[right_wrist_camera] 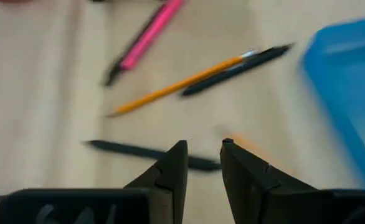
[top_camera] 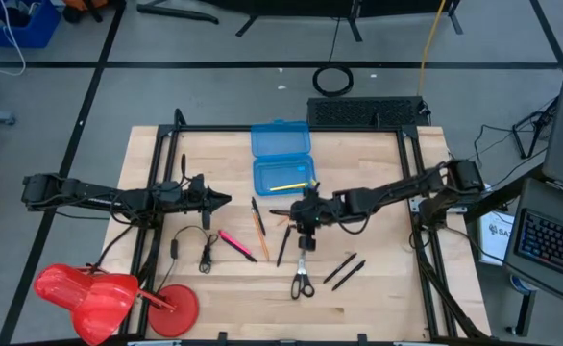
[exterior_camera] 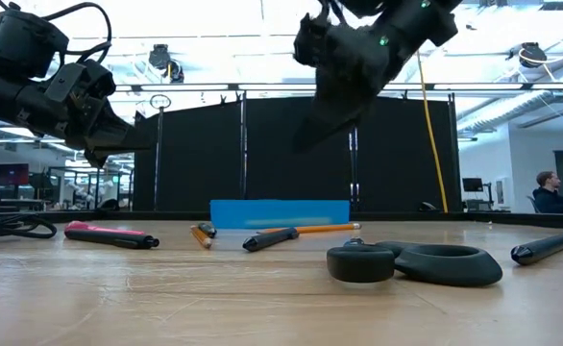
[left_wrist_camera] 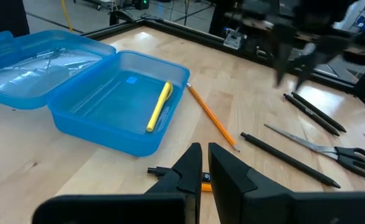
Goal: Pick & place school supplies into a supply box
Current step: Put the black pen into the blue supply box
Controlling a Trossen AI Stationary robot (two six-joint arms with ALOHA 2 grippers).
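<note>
Right gripper (right_wrist_camera: 200, 155) slightly open, holding nothing — hovering over slim black pen (right_wrist_camera: 142, 153). Pen's long axis crossing the finger gap; left gripper (top_camera: 222, 200) farther off, nearly closed, empty.

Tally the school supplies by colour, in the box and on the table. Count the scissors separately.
Yellow pen, in the blue supply box: 1
Orange pencils: 2
Pink pen: 1
Black pens: 4
Scissors: 1
Total: 9
</note>
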